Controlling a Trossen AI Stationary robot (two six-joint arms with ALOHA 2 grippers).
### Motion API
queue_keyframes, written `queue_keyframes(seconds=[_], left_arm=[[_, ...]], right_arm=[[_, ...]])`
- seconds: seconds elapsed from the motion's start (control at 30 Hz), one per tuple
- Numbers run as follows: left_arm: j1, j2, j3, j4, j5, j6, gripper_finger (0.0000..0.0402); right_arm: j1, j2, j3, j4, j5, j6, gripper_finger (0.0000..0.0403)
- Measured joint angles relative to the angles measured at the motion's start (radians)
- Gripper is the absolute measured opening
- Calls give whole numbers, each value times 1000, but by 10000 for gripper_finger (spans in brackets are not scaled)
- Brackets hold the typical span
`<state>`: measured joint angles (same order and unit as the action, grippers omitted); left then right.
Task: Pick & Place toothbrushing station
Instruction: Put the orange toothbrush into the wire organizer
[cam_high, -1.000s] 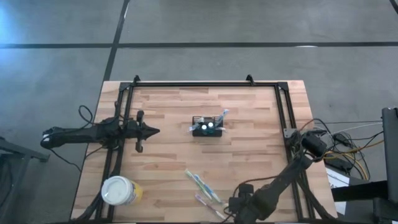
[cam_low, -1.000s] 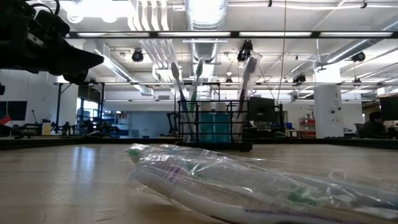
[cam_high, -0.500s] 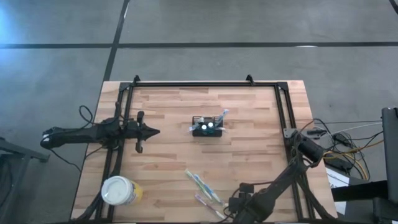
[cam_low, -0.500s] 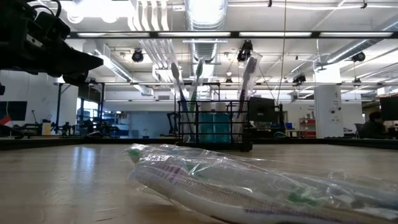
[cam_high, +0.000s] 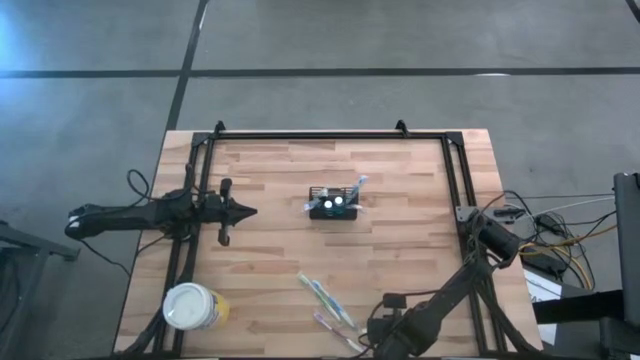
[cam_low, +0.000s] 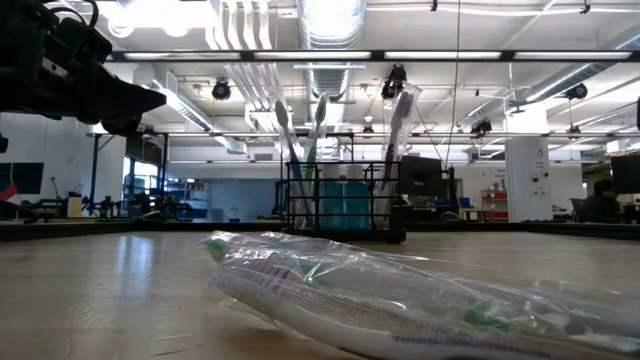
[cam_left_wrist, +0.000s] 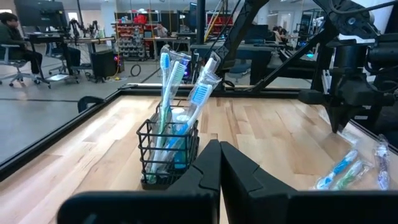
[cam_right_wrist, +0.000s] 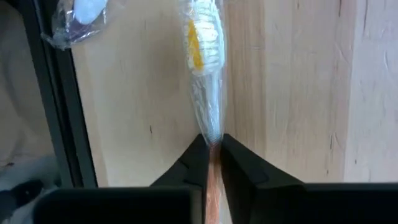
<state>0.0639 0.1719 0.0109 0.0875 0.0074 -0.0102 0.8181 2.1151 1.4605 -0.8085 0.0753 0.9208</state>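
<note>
A wrapped toothbrush (cam_right_wrist: 208, 68) is pinched between the closed fingers of the right gripper (cam_right_wrist: 212, 148) at the table's (cam_high: 400, 200) near edge. The toothbrushing station (cam_high: 333, 203) stands mid-table, untouched. The left gripper (cam_high: 248, 210), fingers pressed together, is parked left of it.

No legible text, label, brand, number or sign anywhere. Faint markings, possibly print, on the wrapped toothbrushes (cam_low: 400, 300) in the low view, too blurred to read. Nothing readable on the yellow cup (cam_high: 190, 306), on the toothbrushing station (cam_high: 334, 205), or on the brushes standing in it. Distant screens and shelves in the room behind: too small to make out.
</note>
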Motion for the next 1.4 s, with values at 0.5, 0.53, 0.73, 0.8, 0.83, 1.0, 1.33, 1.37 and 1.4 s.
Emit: queue_keyframes(seconds=[0.5,0.53,0.73,0.8,0.83,1.0,1.33,1.37,1.4], left_arm=[[0,0,0,-29,0,-16,3],[0,0,0,-29,0,-16,3],[0,0,0,-32,-1,-16,3],[0,0,0,-33,-1,-16,3],[0,0,0,-37,-1,-17,3],[0,0,-1,-46,-2,-17,3],[0,0,-1,-45,-5,-17,3],[0,0,-1,-45,-5,-17,3],[0,0,-1,-45,-6,-16,3]], right_arm=[[-61,-237,-7,-60,181,-199,18],[-68,-265,-8,-58,200,-227,18],[-113,-464,-11,25,356,-484,18],[-131,-521,-14,53,377,-576,17],[-141,-547,-14,68,377,-616,17],[-203,-674,-40,134,377,-806,15],[-302,-1036,-333,390,347,-975,9],[-310,-1079,-381,431,336,-977,9],[-318,-1125,-428,473,325,-977,8]])
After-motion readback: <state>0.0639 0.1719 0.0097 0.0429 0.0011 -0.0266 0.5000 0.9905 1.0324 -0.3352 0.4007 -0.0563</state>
